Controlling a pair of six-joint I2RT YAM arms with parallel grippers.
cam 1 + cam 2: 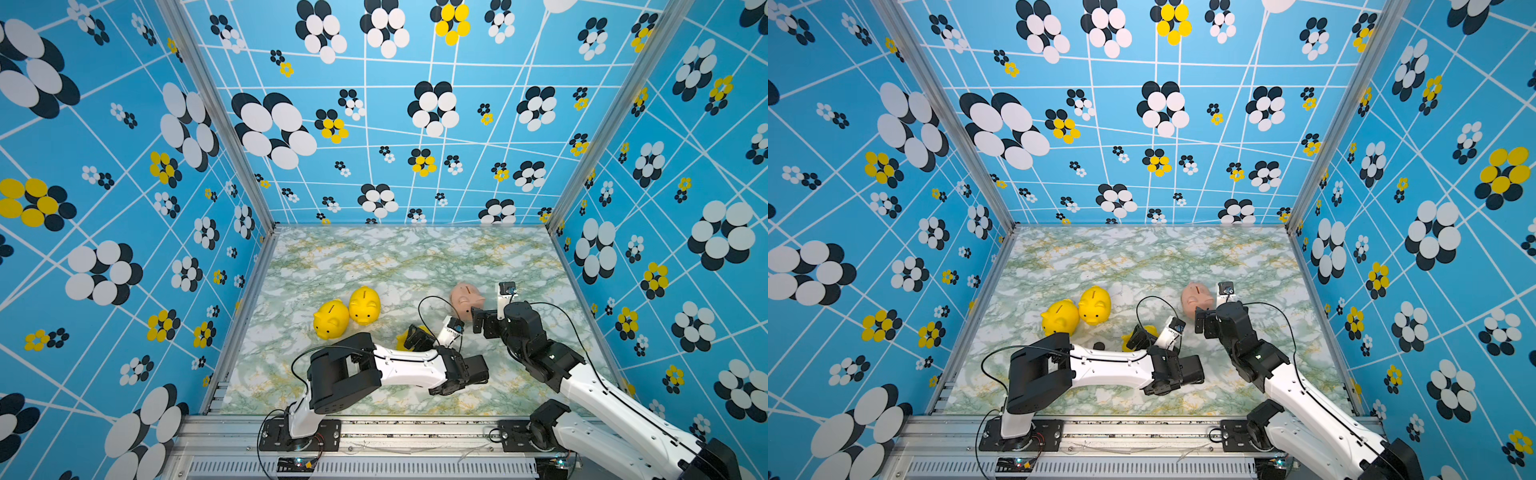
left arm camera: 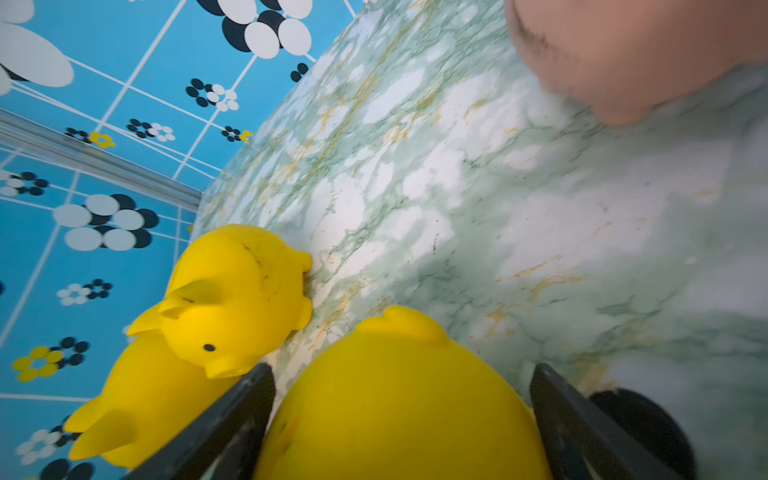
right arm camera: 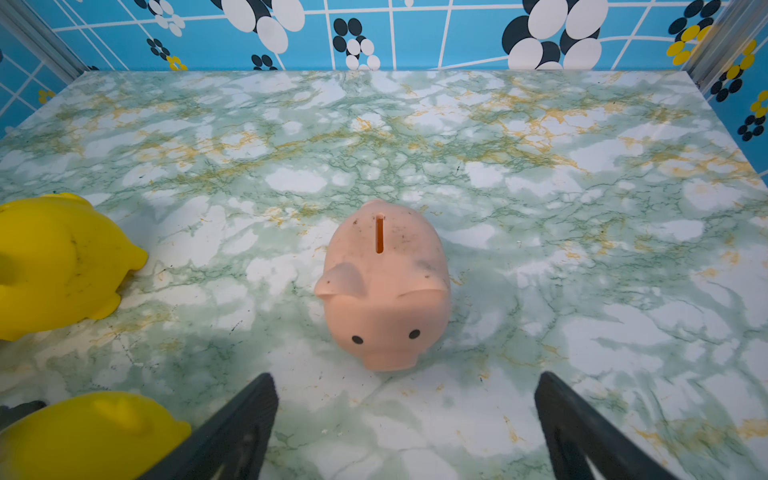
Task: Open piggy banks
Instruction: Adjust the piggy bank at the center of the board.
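- The left pincer closely straddles the nearest yellow bank; clamped or loose cannot be told. In both top views the pincer hides most of this bank, and its heading is unreadable.
- A black disc lies on the desk just beside that pincer.
- The nearer paired bank and farther paired bank: yellow, upright, side by side, snouts toward the robot.
- The pink bank: upright, long axis in line with the right pincer, snout facing its wide, empty jaws, just beyond the fingertips.

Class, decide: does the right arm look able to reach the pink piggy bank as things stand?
Probably yes: the open right gripper faces the upright pink piggy bank, nothing between them.
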